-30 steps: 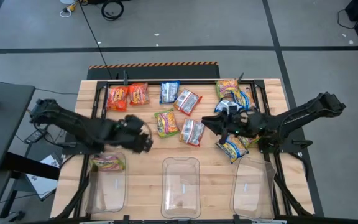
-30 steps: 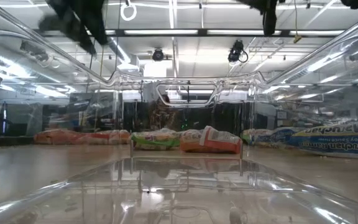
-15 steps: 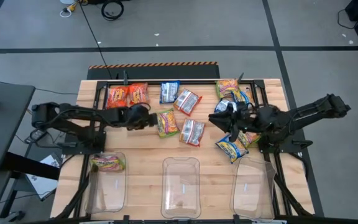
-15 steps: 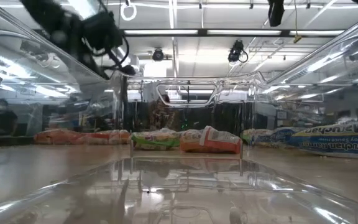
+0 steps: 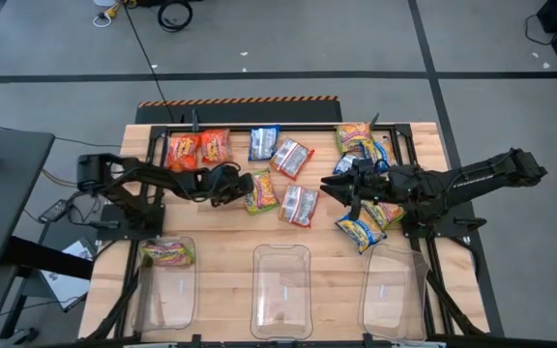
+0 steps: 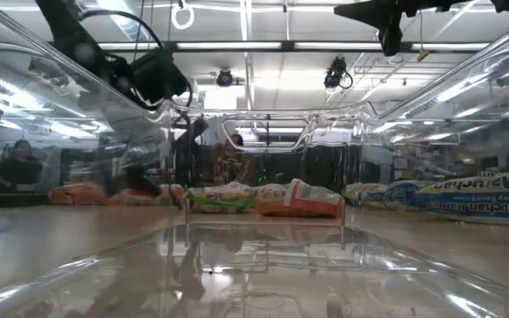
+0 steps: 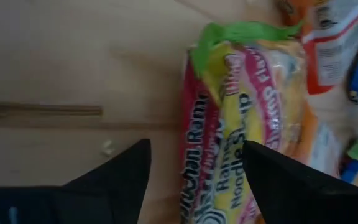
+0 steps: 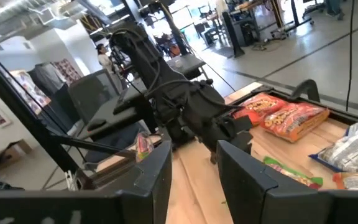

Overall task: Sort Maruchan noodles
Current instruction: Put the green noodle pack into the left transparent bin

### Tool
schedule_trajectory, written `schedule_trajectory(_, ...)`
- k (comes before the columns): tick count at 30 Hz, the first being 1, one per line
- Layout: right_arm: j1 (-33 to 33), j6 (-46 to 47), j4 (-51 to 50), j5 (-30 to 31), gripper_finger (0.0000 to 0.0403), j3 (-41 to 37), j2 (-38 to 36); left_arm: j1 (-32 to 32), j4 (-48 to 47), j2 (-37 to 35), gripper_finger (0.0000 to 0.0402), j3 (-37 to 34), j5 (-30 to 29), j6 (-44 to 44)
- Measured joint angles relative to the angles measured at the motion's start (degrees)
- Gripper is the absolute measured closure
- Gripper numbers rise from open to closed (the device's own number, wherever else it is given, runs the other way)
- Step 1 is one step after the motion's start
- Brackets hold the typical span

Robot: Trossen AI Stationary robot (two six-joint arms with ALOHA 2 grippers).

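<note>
Several Maruchan packets lie flat on the table: orange-red ones [image 5: 198, 150], a blue one [image 5: 263, 142], a green-yellow one [image 5: 259, 190], an orange-red one [image 5: 300, 205] and a mixed cluster [image 5: 367, 147] at the right. One green-yellow packet [image 5: 167, 253] lies in the left bin. My left gripper [image 5: 232, 184] is open at the left edge of the green-yellow packet [image 7: 247, 106], one finger to each side of that edge, down at table height. My right gripper [image 5: 339, 188] is open and holds nothing [image 8: 194, 152]. It hovers left of the cluster, pointing at the left arm.
Three clear rectangular bins stand along the near edge: left [image 5: 165, 290], middle [image 5: 281, 295], right [image 5: 395, 295]. A blue-and-yellow packet [image 5: 361, 229] lies just beyond the right bin, under the right arm. Black frame rails border the table's far edge and sides.
My left gripper has swung from beside the left bin toward the far edge, then right, to the green-yellow packet in the middle, coming lower in the low view. My right gripper has stayed near the cluster. No packet has moved.
</note>
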Motion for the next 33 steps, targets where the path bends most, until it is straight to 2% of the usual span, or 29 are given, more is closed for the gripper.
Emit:
schedule_trajectory(4, -0.9, 0.0, 0.1, 0.0, 0.027, 0.0, 0.4, -0.2, 5.8, 2.9, 0.0172, 0.1, 1.3, 0.6)
schedule_trajectory(10, -2.5, 0.0, 0.1, -0.2, 0.027, 0.0, 0.6, -1.2, 6.7, 5.4, 0.0216, 0.2, 0.0, 1.4)
schedule_trajectory(13, -3.1, 0.0, 0.3, -0.2, 0.027, 0.0, 0.5, -2.0, 8.7, 5.3, 0.0257, 0.2, -2.0, 4.2)
schedule_trajectory(18, -3.9, -2.1, 0.1, -0.2, 0.027, 0.0, 0.5, -2.3, 4.5, 4.3, 0.0341, 3.4, -2.8, 10.7)
schedule_trajectory(21, -4.4, -3.1, 0.2, -0.2, 0.027, 0.0, 0.5, -2.3, -1.7, 2.4, 0.0381, 7.6, -2.5, 16.0)
schedule_trajectory(24, -4.6, -3.1, 0.1, -0.2, 0.027, 0.0, 0.5, -2.8, -11.2, -0.4, 0.0385, 13.9, -2.0, 22.8)
schedule_trajectory(29, -4.6, -3.1, 0.1, -0.2, 0.027, 0.0, 0.5, -5.7, -36.7, -3.8, 0.0384, 30.6, -1.8, 39.0)
schedule_trajectory(33, -4.6, -5.8, -0.1, -0.2, 0.027, 0.0, 0.5, -10.9, -57.0, -4.2, 0.038, 45.5, -3.9, 51.2)
